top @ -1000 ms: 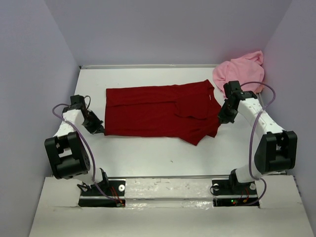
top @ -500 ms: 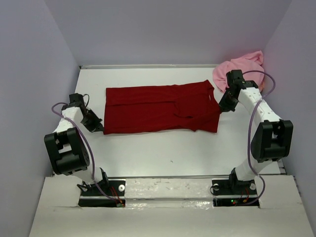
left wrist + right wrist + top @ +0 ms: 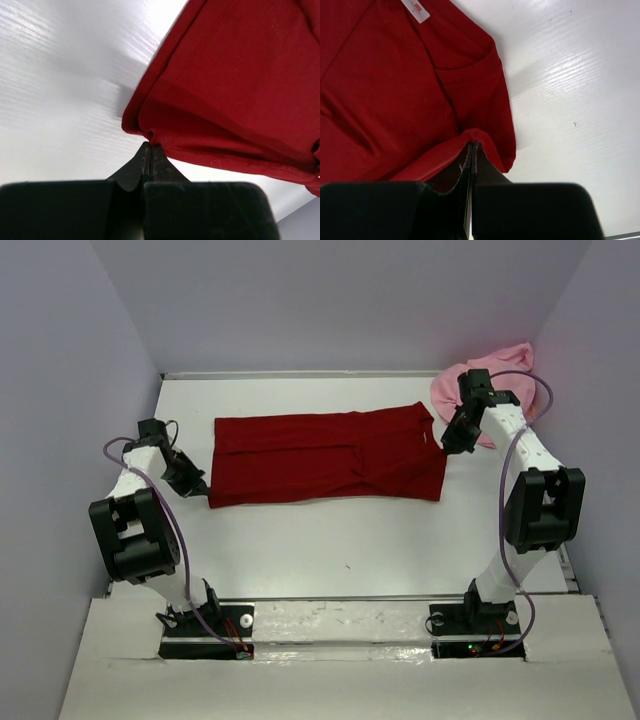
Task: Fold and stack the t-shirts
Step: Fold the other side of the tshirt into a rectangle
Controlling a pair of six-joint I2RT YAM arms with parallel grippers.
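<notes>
Dark red t-shirt (image 3: 325, 457), limp and light, spread across the worktop (image 3: 330, 540), its opposite end hems, likely the surest holds, pinched by left hand (image 3: 202, 488) and right hand (image 3: 448, 447), both clamped on cloth; pink t-shirt (image 3: 492, 375) bunched far right.

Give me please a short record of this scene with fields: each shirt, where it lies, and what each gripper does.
dark red t-shirt: spread flat on the table, appears folded lengthwise, white label showing at the collar end
pink t-shirt: crumpled in the far right corner, not folded
left gripper: shut, pinching the near left corner of the dark red t-shirt
right gripper: shut, pinching the right edge of the dark red t-shirt near the collar
stack: not yet made
</notes>
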